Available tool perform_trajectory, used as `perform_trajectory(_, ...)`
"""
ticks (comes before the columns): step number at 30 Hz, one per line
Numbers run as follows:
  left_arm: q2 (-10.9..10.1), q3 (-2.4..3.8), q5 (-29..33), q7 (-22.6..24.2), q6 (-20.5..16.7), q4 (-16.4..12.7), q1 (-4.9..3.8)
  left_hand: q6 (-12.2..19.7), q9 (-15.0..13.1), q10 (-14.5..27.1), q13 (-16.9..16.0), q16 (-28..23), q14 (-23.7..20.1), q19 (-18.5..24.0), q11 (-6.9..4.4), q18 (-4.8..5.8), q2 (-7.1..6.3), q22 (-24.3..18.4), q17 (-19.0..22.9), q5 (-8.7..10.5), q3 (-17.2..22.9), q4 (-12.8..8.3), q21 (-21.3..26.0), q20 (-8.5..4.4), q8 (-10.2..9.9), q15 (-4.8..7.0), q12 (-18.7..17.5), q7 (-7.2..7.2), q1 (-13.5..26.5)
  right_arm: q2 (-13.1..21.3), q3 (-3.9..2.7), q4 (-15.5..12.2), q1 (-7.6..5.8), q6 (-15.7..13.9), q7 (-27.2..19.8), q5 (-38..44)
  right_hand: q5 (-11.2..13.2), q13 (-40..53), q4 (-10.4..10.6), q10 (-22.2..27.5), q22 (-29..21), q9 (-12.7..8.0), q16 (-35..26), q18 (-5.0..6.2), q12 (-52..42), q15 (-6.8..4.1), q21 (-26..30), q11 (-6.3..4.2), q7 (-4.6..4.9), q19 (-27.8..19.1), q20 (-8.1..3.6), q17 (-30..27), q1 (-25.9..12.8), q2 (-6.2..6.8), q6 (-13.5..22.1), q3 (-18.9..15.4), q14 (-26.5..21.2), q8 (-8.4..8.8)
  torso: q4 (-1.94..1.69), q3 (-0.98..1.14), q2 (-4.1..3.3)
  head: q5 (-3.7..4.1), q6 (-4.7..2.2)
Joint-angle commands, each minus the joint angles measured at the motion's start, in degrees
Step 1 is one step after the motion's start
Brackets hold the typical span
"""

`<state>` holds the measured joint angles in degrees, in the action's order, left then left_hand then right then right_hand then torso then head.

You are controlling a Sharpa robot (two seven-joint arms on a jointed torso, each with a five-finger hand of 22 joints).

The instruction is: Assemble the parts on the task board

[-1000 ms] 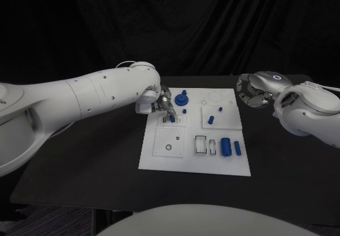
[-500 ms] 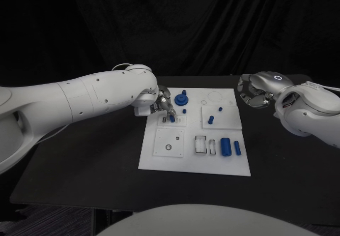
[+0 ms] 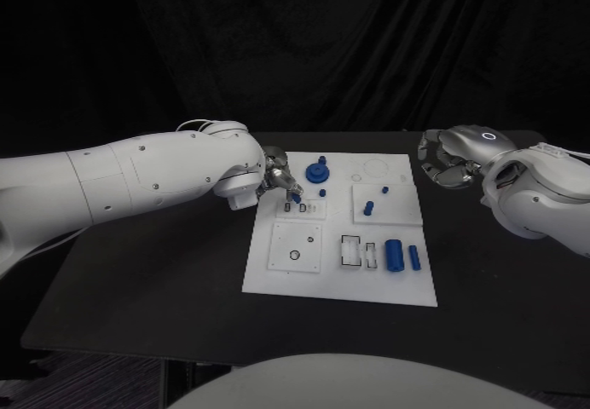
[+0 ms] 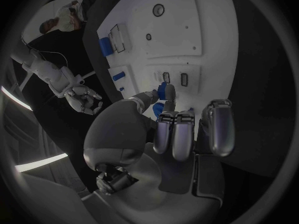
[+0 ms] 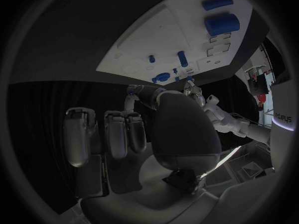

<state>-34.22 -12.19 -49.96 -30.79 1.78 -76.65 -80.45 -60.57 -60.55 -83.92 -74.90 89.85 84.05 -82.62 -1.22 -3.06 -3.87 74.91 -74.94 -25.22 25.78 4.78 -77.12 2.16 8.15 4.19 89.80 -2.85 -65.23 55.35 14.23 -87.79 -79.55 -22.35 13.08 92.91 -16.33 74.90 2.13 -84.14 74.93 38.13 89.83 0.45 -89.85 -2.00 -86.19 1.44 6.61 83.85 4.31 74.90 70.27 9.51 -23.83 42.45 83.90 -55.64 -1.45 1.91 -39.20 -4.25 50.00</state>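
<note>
Our left hand (image 3: pixel 278 181) is over the far left part of the task board (image 3: pixel 308 281), which lies in the middle of the black surface (image 3: pixel 147 290). In the left wrist view its fingers (image 4: pixel 163 91) pinch a small blue peg (image 4: pixel 162 90) at the tips, while the others lie curled below it. The peg sits just above the pair of small slots (image 4: pixel 175 78) in the raised tile (image 3: pixel 299 210) at that corner, so the slots lie directly ahead of and beneath the fingertips. We judge that the coming move turns on this: the peg's long axis has to stand upright over one slot before it goes down, and from these views we cannot tell whether it is square to the opening or slightly tilted.

Just beside the left hand stands the round blue knob (image 3: pixel 317 173), already seated on the board, close enough to be brushed. The blue cylinder (image 3: pixel 392 254) and the slimmer blue pin (image 3: pixel 413 256) lie side by side near the board's right edge, with their long axes running away from us.

Our right hand (image 3: pixel 445 164) hovers off the board's far right corner, well apart from the parts, fingers curled in and holding nothing. It is the nearer hand for the cylinder and pin
</note>
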Motion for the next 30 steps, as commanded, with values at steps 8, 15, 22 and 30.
perform_trajectory(8,-4.0,0.04,-5.9,6.0,-19.6,-6.0,1.69,0.5,-0.3,-6.1,-15.1,0.1,6.0,0.4,-0.13,-0.45,0.52,6.9,-15.1,1.09,7.2,-6.1,0.3,0.04,0.4,0.01,0.2,0.06,1.0,0.7,-0.03,0.0,0.34,-0.1,0.1,-1.5,0.0,15.1,-0.3,-5.9,13.4,-0.1,0.2,0.77,-0.2,-0.31,0.3,-0.22,-0.14,3.4,-0.25,15.1,-0.3,0.61,-0.3,0.7,6.1,0.39,0.0,-0.03,0.01,-0.48,0.0)
perform_trajectory(15,-4.6,0.04,-6.6,7.1,-22.3,-7.4,3.71,0.6,-0.4,-6.1,-15.1,0.1,6.0,0.5,-0.1,-0.48,0.66,6.9,-15.1,2.29,7.2,-5.6,0.4,0.07,0.4,0.0,0.2,0.06,1.4,0.8,-0.03,-0.2,0.41,-0.9,-0.6,-1.9,0.1,15.1,-0.6,-5.9,13.4,-0.1,0.2,0.78,-0.2,-0.31,0.4,-0.2,-0.11,3.3,-0.25,15.1,-0.3,0.82,-0.3,0.8,6.1,0.4,-0.15,0.02,0.1,0.17,0.0)
perform_trajectory(22,-4.2,0.04,-6.7,7.3,-22.6,-7.3,4.88,0.6,-0.4,-6.1,-15.1,0.1,6.0,0.5,-0.11,-0.49,0.73,6.9,-15.1,2.54,7.2,-5.4,0.5,0.07,0.5,-0.01,0.2,0.07,1.5,1.0,-0.03,-0.2,0.43,-1.5,-0.9,-1.9,0.1,15.1,-0.5,-5.9,13.4,-0.1,0.2,0.78,-0.2,-0.29,0.4,-0.18,-0.08,3.3,-0.24,15.1,-0.5,1.0,-0.2,0.8,6.1,0.45,-0.59,0.11,0.4,0.6,0.0)
perform_trajectory(30,-3.7,0.04,-6.7,6.9,-21.1,-7.1,5.62,0.5,-0.5,-6.1,-15.1,0.1,6.0,0.5,-0.12,-0.5,0.8,6.9,-15.1,2.63,7.2,-5.3,0.5,0.07,0.5,0.0,0.2,0.08,1.6,0.9,-0.03,-0.2,0.43,-1.6,-1.0,-2.0,0.1,15.1,-0.6,-5.9,13.4,-0.1,0.2,0.78,-0.2,-0.29,0.4,-0.17,-0.08,3.3,-0.24,15.1,-0.6,1.03,-0.2,0.8,6.1,0.46,-0.52,0.08,0.49,0.53,0.0)
